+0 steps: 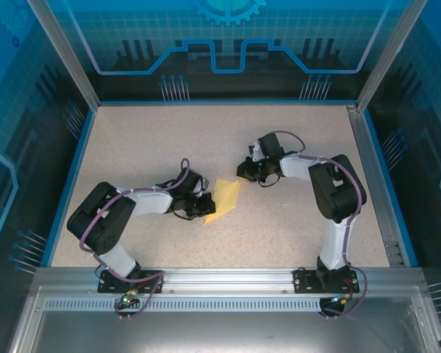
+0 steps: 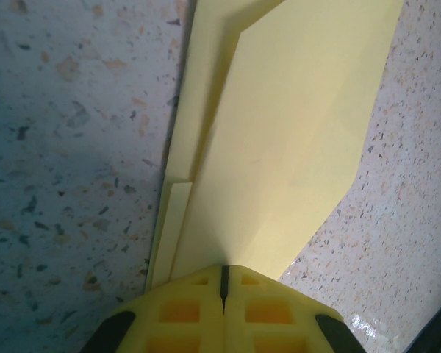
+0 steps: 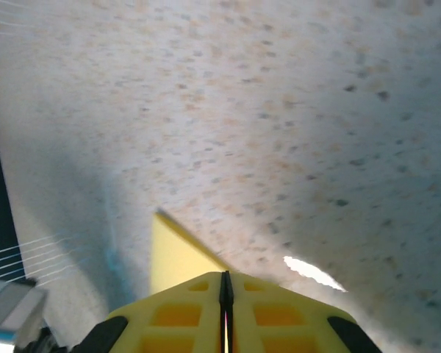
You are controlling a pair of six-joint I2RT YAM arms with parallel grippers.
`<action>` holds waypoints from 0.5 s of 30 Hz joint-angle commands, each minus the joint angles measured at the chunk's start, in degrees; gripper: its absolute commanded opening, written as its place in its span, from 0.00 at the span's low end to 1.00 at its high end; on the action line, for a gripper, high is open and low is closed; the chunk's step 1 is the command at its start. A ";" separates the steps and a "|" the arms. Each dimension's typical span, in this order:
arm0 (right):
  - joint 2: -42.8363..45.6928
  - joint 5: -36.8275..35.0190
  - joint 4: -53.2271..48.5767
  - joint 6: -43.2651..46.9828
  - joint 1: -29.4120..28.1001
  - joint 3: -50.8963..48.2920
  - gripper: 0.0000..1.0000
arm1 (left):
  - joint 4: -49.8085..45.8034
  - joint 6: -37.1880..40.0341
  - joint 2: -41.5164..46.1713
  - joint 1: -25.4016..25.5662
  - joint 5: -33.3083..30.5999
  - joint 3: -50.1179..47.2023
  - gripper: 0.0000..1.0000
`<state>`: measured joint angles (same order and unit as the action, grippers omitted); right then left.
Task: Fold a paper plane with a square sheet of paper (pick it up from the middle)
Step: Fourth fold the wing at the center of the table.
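- The sheet of paper (image 1: 224, 198) lies near the middle of the bench (image 1: 294, 243), between the two arms and somewhat nearer the bench's near edge than its far edge.
- It is yellow and partly folded into a longish, angled shape. Its narrow end points toward the near-left corner of the bench, its broader end toward the far-right corner.
- In the left wrist view the sheet of paper (image 2: 294, 132) shows several overlapping layers, with a narrow strip stepping out along its left side over the speckled bench (image 2: 73, 147).
- The left tool (image 1: 204, 209) sits at the paper's narrow end. Seen from the wrist, the left tool (image 2: 223, 283) is closed tight, its yellow fingers (image 2: 184, 312) pressed together, and the paper runs right into the seam between them: it is pinching the sheet.
- The right tool (image 1: 244, 170) is low over the bench just beyond the paper's broader end, toward the far-right corner.
- From its own wrist, the right tool (image 3: 225, 283) is narrow, its jaws together with only a thin slit, and nothing is visible between them.
- A yellow corner of the sheet of paper (image 3: 173, 254) shows just past its tips, to their left. Whether the tips touch it cannot be told.
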<state>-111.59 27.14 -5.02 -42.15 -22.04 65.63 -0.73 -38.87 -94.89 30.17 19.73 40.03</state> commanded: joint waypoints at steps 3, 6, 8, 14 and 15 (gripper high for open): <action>5.91 -2.29 -1.32 0.83 -3.01 -2.26 0.10 | -8.24 0.99 -2.95 -0.29 -7.22 -2.30 0.03; 4.47 0.81 2.54 -1.40 -4.78 -4.27 0.10 | -8.40 1.07 -2.57 -0.29 -7.40 -2.28 0.04; 2.93 2.55 5.66 -2.73 -6.15 -5.12 0.10 | -8.60 1.17 -2.58 -0.35 -7.35 -2.07 0.04; -1.53 1.78 8.22 -3.69 -7.19 -5.92 0.08 | -8.67 1.17 -2.68 -0.29 -7.39 -2.29 0.03; -2.10 1.02 7.50 -2.96 -6.80 -5.86 0.08 | -8.61 1.21 -2.58 -0.29 -7.47 -2.43 0.04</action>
<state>-112.01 28.71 1.43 -45.04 -29.32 60.38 -0.73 -38.87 -94.89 30.17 19.73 40.03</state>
